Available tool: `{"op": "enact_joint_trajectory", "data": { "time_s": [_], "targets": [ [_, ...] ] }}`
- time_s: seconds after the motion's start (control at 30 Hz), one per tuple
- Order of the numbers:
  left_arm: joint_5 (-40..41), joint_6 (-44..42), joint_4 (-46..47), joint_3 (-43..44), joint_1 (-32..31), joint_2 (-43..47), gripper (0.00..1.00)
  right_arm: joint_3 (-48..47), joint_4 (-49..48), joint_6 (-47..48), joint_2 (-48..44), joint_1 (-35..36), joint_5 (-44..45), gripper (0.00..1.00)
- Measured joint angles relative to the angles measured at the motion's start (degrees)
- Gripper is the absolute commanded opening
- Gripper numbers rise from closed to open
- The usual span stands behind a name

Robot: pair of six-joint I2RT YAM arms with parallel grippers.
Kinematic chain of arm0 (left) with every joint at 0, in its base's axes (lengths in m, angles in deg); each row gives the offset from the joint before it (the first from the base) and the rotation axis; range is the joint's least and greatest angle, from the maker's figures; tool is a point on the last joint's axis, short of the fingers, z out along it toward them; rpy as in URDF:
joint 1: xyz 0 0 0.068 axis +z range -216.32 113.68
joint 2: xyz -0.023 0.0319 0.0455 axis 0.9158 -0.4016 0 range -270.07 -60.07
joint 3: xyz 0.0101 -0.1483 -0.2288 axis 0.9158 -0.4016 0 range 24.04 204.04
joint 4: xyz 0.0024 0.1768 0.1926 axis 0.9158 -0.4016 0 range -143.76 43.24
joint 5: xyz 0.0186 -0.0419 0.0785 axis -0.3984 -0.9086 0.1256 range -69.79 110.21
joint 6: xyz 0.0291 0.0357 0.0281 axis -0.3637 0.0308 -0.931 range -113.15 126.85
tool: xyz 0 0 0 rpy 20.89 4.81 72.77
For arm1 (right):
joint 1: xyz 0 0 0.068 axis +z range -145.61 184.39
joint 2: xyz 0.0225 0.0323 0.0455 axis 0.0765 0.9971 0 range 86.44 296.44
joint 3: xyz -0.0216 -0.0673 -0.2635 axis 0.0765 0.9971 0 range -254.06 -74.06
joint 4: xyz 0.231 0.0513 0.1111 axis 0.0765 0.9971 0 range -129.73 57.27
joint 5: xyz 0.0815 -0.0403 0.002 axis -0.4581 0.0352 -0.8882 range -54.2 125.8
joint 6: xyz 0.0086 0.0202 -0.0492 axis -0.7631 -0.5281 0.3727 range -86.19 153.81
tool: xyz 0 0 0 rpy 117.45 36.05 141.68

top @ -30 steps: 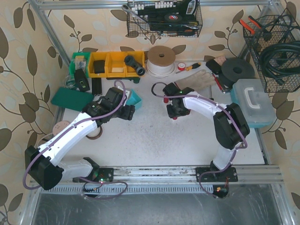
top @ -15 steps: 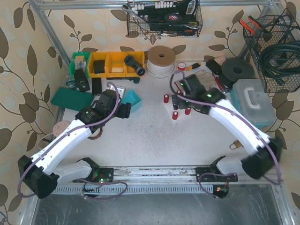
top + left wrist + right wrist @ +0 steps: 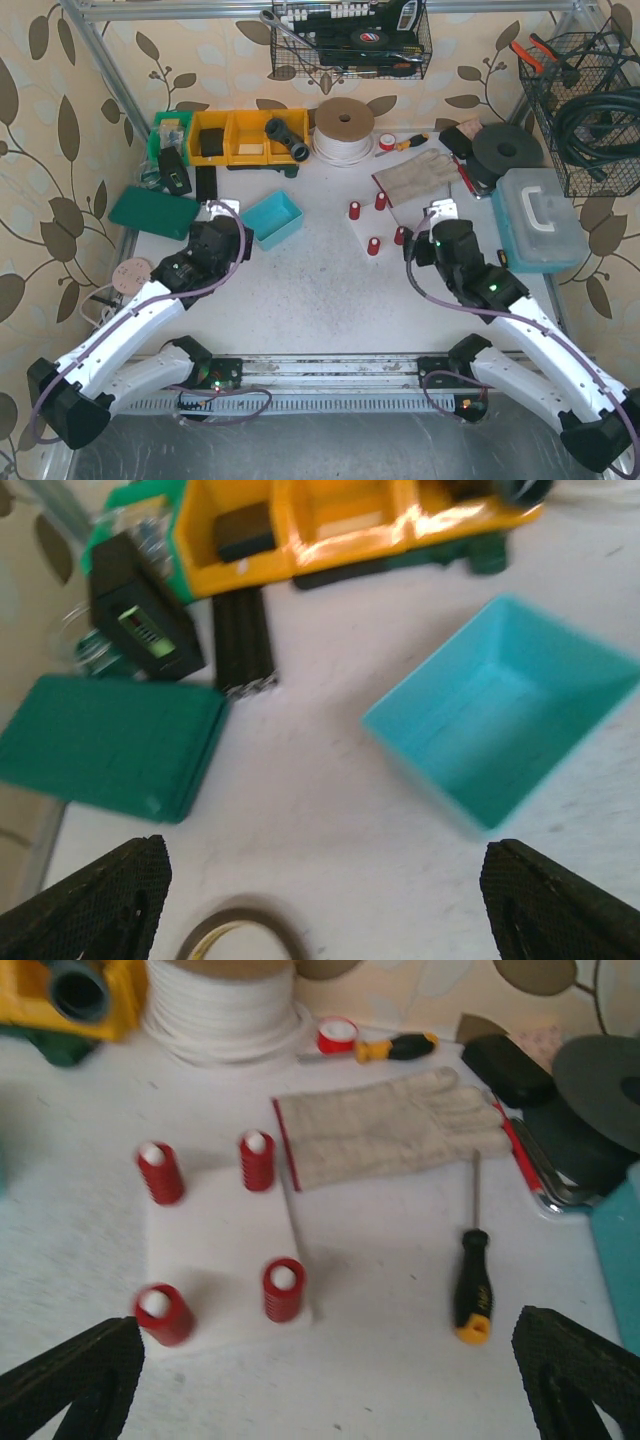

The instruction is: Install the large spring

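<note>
Jaws on your left gripper [image 3: 325, 900] and right gripper [image 3: 325, 1375] sit wide, empty. Swing in sloppy and you could topple the red springs [image 3: 283, 1290].

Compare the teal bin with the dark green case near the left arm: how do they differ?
The teal bin is open-topped, deep and empty; the dark green case is flat, its top solid. The bin is paler than the case. Both are rectangular and rest on the white table.
</note>
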Motion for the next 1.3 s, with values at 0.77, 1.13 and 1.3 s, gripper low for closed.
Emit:
{"op": "enact_joint_trajectory", "data": {
  "time_s": [0.77,1.13,1.3],
  "targets": [
    [-7.9,-16.6,61.2,-29.4,29.5,-24.5,0.90,27.1,-56.1,15.5,28.4,-25.5,-2.7,0.99],
    [-12.0,-16.7,75.4,-30.3,31.6,-32.4,0.90,24.5,-73.7,15.8,41.1,-31.0,-8.9,0.99],
    [-11.8,-16.0,75.8,-29.9,32.0,-33.0,0.90,24.9,-76.5,15.8,41.4,-31.0,-10.1,0.99]
  ]
}}
